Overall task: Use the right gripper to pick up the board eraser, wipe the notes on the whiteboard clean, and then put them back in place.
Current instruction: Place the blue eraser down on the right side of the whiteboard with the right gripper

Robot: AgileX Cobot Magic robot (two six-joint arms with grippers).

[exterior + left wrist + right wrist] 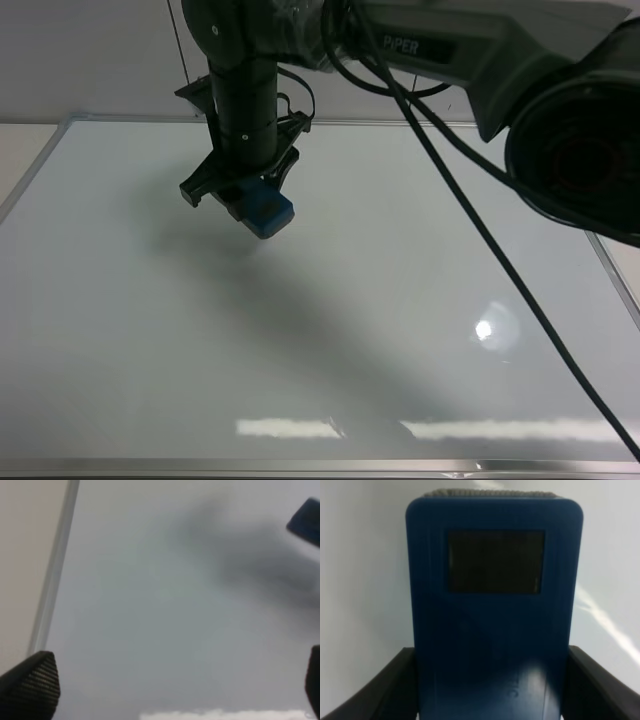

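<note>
My right gripper grips the board eraser — it hangs over the whiteboard; I see no notes.

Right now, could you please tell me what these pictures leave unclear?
- The notes: no red mark shows anywhere; possibly under the board eraser, exterior high view.
- Whether it touches the whiteboard: the right gripper hides that, same view.
- The left gripper: left wrist view's edges cut off most of it.

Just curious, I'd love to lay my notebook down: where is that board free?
The board is bare along its near frame and left side. Crowded spots: near the far edge, where the right gripper holds the eraser, and the right, under the cable.
</note>
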